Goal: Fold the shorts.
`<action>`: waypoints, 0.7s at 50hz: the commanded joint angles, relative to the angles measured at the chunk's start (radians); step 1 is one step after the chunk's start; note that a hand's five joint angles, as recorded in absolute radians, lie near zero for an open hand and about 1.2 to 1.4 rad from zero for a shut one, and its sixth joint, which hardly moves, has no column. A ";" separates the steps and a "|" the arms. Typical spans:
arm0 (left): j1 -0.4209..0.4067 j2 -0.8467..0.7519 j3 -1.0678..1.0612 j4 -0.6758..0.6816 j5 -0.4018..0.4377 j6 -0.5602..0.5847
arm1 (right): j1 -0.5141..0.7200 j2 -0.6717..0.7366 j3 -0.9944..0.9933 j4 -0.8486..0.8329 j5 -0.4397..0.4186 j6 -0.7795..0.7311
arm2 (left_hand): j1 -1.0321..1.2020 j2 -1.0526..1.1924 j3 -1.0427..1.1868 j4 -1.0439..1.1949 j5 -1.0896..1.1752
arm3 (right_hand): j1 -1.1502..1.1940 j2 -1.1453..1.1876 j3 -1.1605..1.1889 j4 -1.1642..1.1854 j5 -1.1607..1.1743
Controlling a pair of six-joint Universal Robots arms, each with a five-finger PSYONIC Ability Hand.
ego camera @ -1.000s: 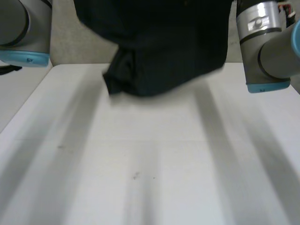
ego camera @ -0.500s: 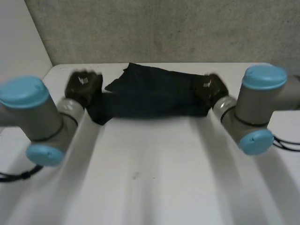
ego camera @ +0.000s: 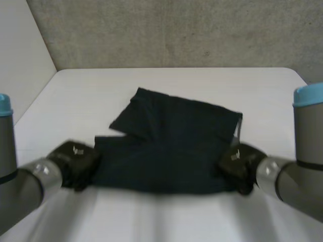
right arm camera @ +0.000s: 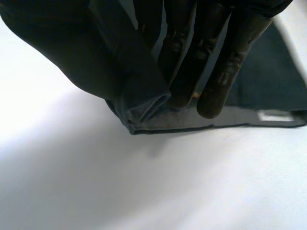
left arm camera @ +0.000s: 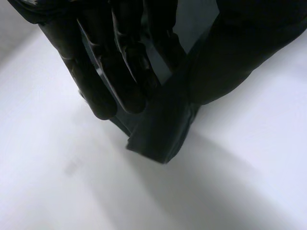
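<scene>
The dark shorts (ego camera: 171, 146) lie spread on the white surface (ego camera: 166, 83) around its middle, the edge toward 6 o'clock running from one hand to the other. Toward 11 o'clock a flap of the cloth is turned in at a slant, so that part of the outline is uneven, while the side toward 1 o'clock lies flatter. The left hand (ego camera: 75, 161) is at the 8 o'clock corner of the shorts and the right hand (ego camera: 237, 166) at the 4 o'clock corner, both low over the surface. In the left wrist view the fingers (left arm camera: 115, 72) are nearly straight and press the folded corner of cloth against the thumb (left arm camera: 240, 52), so this hand pinches the shorts; the corner pokes out below the fingertips, close to the surface. In the right wrist view the right hand's fingers (right arm camera: 211, 72) likewise reach down over the cloth and the thumb (right arm camera: 96, 57) closes on it from the other side, a bunched corner of the shorts held between them, with the hem trailing away flat beside the fingertips. The left arm (ego camera: 20, 186) comes in from 8 o'clock, the right arm (ego camera: 303, 171) from 4 o'clock. A grey wall (ego camera: 166, 30) stands beyond the surface at 12 o'clock.
</scene>
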 commanded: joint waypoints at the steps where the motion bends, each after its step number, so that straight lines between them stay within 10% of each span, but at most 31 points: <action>1: 0.000 0.054 -0.054 -0.226 0.056 0.161 | -0.057 -0.115 0.106 0.152 -0.042 -0.167 | 0.267 0.199 0.202 0.198 0.245 | 0.445 0.230 0.214 0.204 0.250; 11: -0.025 -0.146 0.182 0.168 0.048 0.180 | -0.112 0.015 -0.046 0.025 -0.164 0.041 | 0.267 0.199 0.202 0.198 0.245 | 0.445 0.230 0.214 0.204 0.250; 24: -0.151 -0.712 0.845 0.397 -0.007 0.173 | -0.113 0.161 -0.163 -0.430 0.135 0.156 | 0.267 0.199 0.202 0.198 0.245 | 0.445 0.230 0.214 0.204 0.250; 35: -0.168 -0.968 1.106 0.583 -0.001 0.172 | -0.112 0.334 -0.227 -0.621 0.185 0.123 | 0.267 0.199 0.202 0.198 0.245 | 0.445 0.230 0.214 0.204 0.250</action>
